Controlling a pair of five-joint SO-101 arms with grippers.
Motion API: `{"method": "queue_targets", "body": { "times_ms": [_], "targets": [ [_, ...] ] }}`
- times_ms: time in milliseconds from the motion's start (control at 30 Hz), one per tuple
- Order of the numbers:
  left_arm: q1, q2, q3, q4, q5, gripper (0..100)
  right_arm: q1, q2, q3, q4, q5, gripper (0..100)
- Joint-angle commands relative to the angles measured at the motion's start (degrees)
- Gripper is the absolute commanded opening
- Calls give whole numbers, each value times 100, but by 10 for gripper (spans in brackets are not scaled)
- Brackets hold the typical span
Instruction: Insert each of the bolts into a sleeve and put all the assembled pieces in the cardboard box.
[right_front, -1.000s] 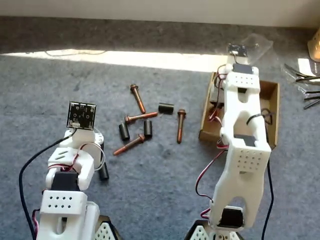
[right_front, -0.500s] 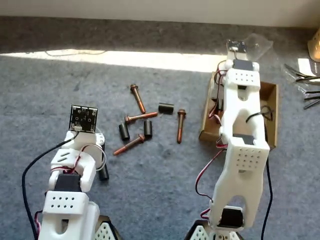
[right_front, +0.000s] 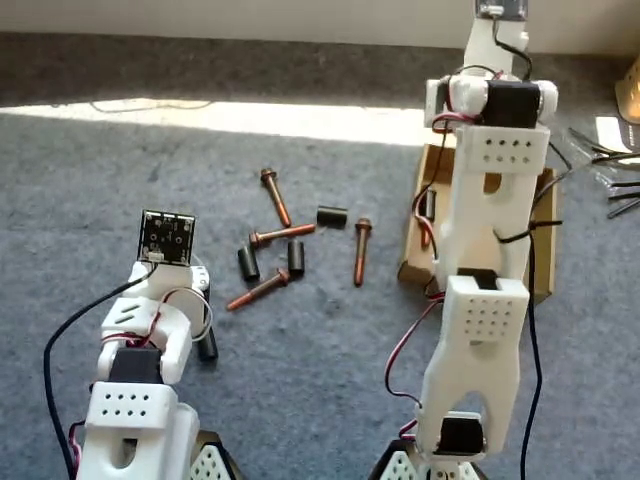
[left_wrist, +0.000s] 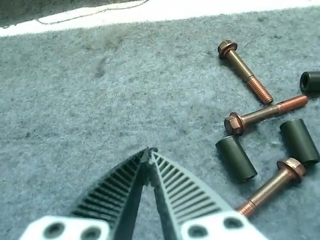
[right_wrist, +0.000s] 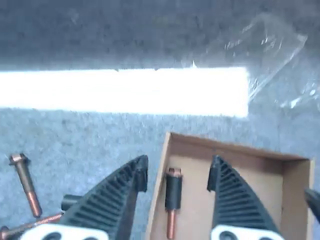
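We find the left gripper (left_wrist: 150, 152) low over the grey carpet (left_wrist: 75, 90). Its jaws are pressed together tip to tip, pinching nothing and touching none of the parts. The loose pieces lie to its right, well clear of the tips. A black sleeve (left_wrist: 236, 159) is the closest, with a second sleeve (left_wrist: 300, 141) just beside it and a third sleeve (left_wrist: 310, 81) farther off. Three copper bolts show around them: the near bolt (left_wrist: 270, 187), the middle bolt (left_wrist: 265, 114) and the far bolt (left_wrist: 245, 71). In the high view we see a fourth bolt (right_front: 362, 252) lying alone between this cluster and the cardboard box (right_front: 409, 262). None of these four bolts sits in a sleeve.

The right gripper (right_wrist: 178, 167) hangs high above the box wall nearest the loose parts, its jaws spread wide and holding nothing. Below the gap between them lies one assembled piece (right_wrist: 173, 192), a bolt through a black sleeve. It rests on the box floor close along that wall, and neither jaw touches it. Clear plastic wrap (right_wrist: 260, 45) lies on the carpet beyond the box.
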Motion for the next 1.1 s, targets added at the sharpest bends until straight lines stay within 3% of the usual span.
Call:
{"method": "queue_targets", "body": {
  "times_ms": [0, 167, 333, 667, 1067],
  "targets": [
    [66, -66, -48, -114, -44, 17, -224, -171, -822, 110, 0, 177],
    [66, -66, -48, -114, -44, 17, -655, -171, -690, 127, 686, 177],
    [66, -66, -48, -114, -53, 17, -1033, -620, -171, 127, 580, 176],
    [66, -66, -57, -114, -53, 17, -1851, -2862, 1622, 119, 589, 176],
    [-611, -66, -48, -431, -35, 17, -2677, -4760, 4400, 110, 589, 176]
  ]
}}
